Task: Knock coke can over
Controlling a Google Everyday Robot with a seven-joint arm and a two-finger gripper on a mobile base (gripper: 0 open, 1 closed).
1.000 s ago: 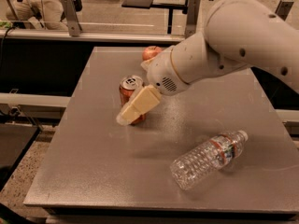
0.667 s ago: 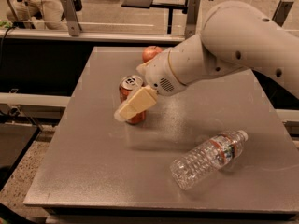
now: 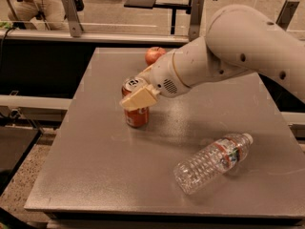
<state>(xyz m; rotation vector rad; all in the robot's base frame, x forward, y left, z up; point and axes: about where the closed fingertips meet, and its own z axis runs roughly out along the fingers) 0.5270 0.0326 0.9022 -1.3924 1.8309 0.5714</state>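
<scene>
The coke can (image 3: pixel 136 114) is a red-orange can with a silver top. It stands upright on the grey table (image 3: pixel 105 175), left of the middle. My gripper (image 3: pixel 135 98) reaches in from the right on a large white arm (image 3: pixel 238 46). It sits right at the can's upper half and covers part of it from the front. Whether it touches the can I cannot tell.
A red apple (image 3: pixel 154 55) sits just behind the can near the table's far edge. A clear plastic water bottle (image 3: pixel 212 161) lies on its side at the front right. Beyond the table are a railing and office furniture.
The gripper has shifted slightly up and to the left across the can. The can still stands upright in the same spot. The bottle and apple have not moved.
</scene>
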